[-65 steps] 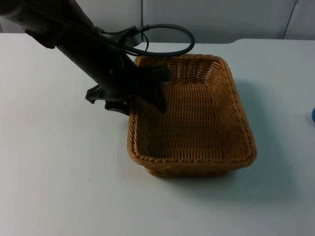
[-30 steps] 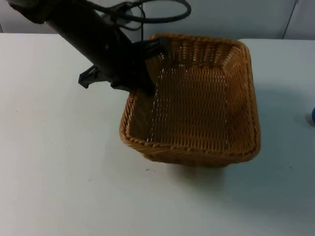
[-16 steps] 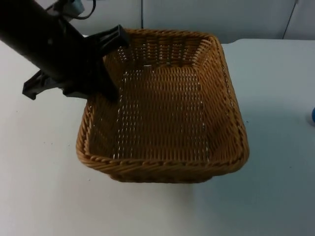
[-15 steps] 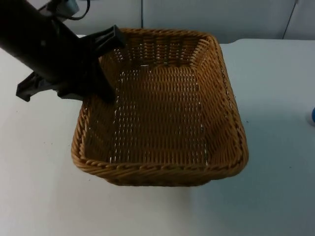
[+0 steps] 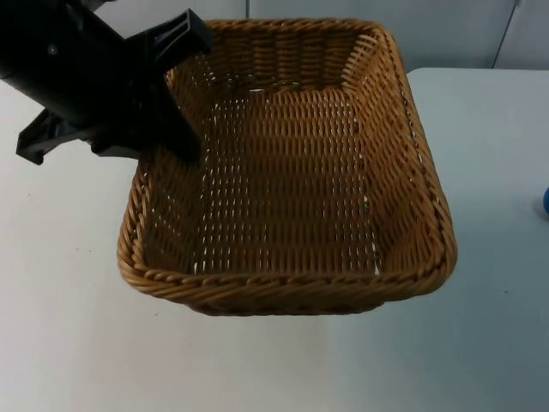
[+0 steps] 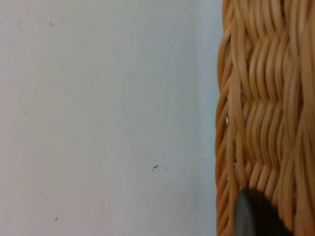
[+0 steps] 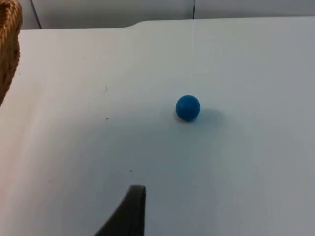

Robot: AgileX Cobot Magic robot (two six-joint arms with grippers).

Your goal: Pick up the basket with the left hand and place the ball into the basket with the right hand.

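From the top view there is one rectangular, open-topped basket of woven tan wicker (image 5: 292, 172), empty inside, raised off the white surface (image 5: 69, 343) with its shadow falling below it. The left end effector (image 5: 176, 103) is clamped on the basket's left wall near the far corner — one black finger reaches down inside the wall, the other sits outside it. At the right edge of this view a sliver of one small blue ball (image 5: 545, 202) shows, lying on the surface well apart from the basket. In the left wrist view, the wicker weave of the basket wall (image 6: 266, 113) runs alongside the bare white surface (image 6: 98, 118), and one black fingertip (image 6: 253, 216) presses against the outer face of the weave. In the right wrist view the same single blue ball (image 7: 187, 107) rests on the surface by itself, with a corner of the basket's rim (image 7: 9, 44) off to one side, well apart from it. The right end effector (image 7: 129, 211) hangs above the surface short of the ball, holding nothing; only one black fingertip is seen, so how far it stands open cannot be told.
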